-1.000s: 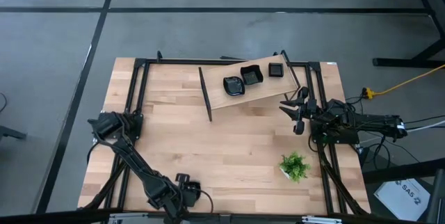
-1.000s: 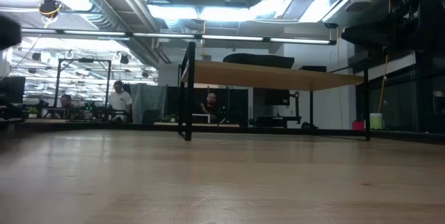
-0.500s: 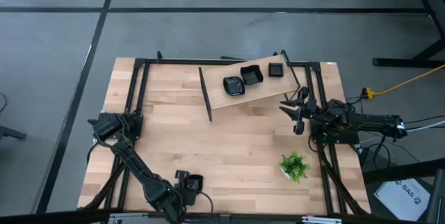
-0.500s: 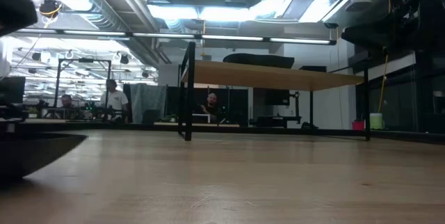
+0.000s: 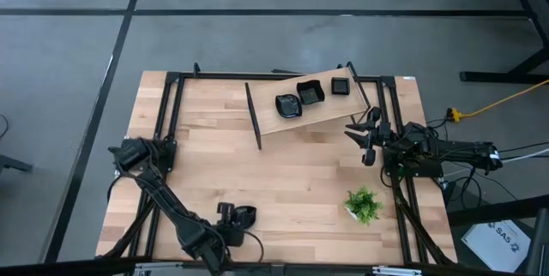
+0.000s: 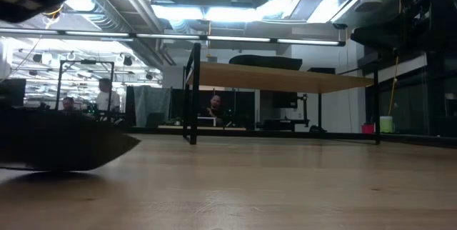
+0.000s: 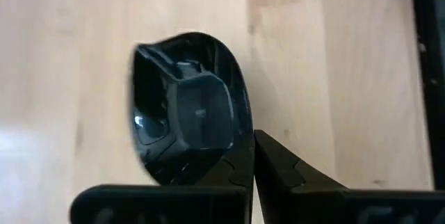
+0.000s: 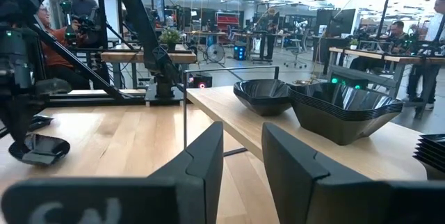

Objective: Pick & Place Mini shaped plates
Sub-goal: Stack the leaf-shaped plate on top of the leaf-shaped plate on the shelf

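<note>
My left gripper (image 5: pixel 233 219) is near the table's near edge, shut on a glossy black mini shaped plate (image 7: pixel 156 106). The same plate fills the left of the low view (image 6: pixel 64 141) and shows small under that arm in the right wrist view (image 8: pixel 40 147). Three more black plates (image 5: pixel 288 105), (image 5: pixel 310 93), (image 5: pixel 341 86) sit on a raised wooden shelf (image 5: pixel 319 115) at the far side. My right gripper (image 5: pixel 367 135) waits open beside the shelf's right end, and its wrist view shows two of the plates (image 8: pixel 264 95), (image 8: pixel 341 109). My left gripper holds the plate by its rim (image 7: pixel 245 123), with one finger (image 7: pixel 201 109) inside the bowl and the other (image 7: pixel 281 165) outside. The fingers come from above. The plate hangs low under them; whether its base touches the table I cannot tell.
A small green potted plant (image 5: pixel 363 205) stands near the table's right edge, below the right gripper. Black shelf legs (image 5: pixel 254 117) and the frame rails (image 5: pixel 168 113) border the table. Bare wood lies in the table's middle (image 5: pixel 283 173). People sit in the room behind (image 6: pixel 216 106).
My left gripper has moved slightly farther in from the near edge and shut on the plate. In the low view the plate has come in from the left and grown large.
</note>
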